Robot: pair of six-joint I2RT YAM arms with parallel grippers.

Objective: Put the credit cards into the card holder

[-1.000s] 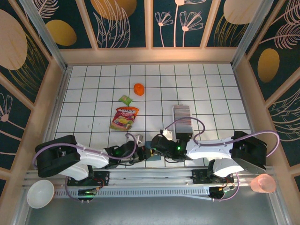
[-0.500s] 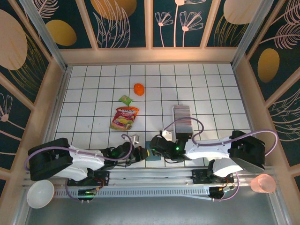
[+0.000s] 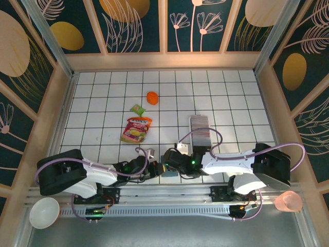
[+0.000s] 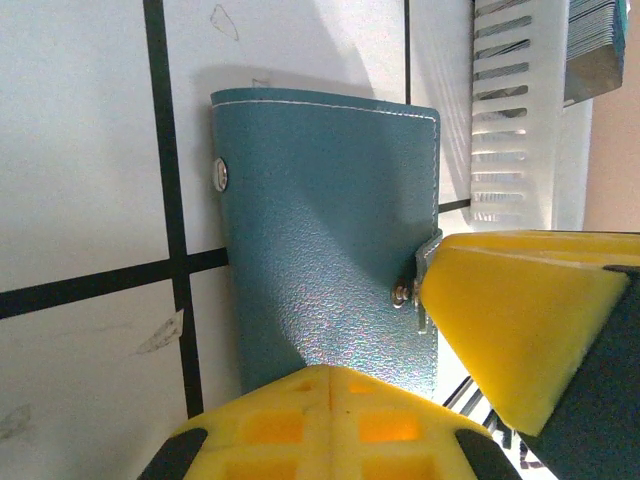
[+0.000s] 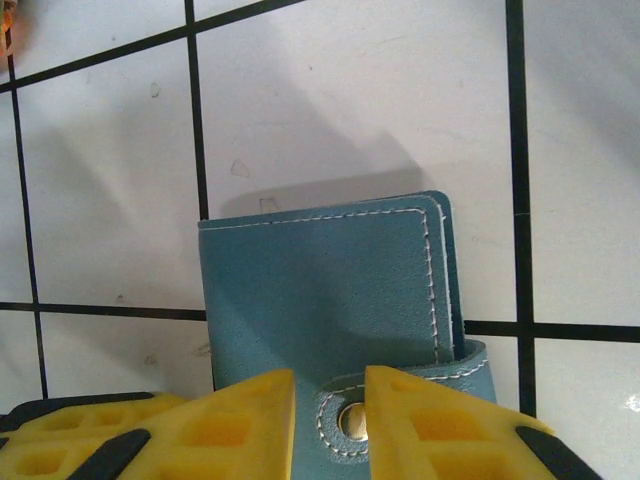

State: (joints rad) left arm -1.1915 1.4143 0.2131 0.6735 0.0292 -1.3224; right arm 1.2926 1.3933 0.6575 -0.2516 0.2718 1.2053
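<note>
The card holder [image 4: 330, 230] is a teal-blue folded wallet lying flat on the white tiles at the near edge of the table [image 3: 171, 174], between the two grippers. My left gripper [image 4: 330, 372] is shut, with its tips over the wallet's near end. My right gripper [image 5: 330, 400] is open by a narrow gap, and the clasp tab [image 5: 350, 420] with its metal snap lies in that gap. One of its yellow fingers [image 4: 520, 320] sits at the wallet's right edge. The credit cards [image 3: 199, 135] stand packed in a row in the white tray [image 4: 505, 110], just beyond the right gripper [image 3: 165, 168].
A red-yellow snack pouch [image 3: 136, 128], a small green packet [image 3: 137, 109] and an orange object [image 3: 152, 98] lie on the tiles further back. Wooden walls enclose the table. A white bowl [image 3: 43, 212] and a pink cup [image 3: 288, 201] sit off the near rail.
My left arm has swung a little and brought its shut gripper to the right, onto the wallet. The right gripper has edged slightly to the left over the wallet.
</note>
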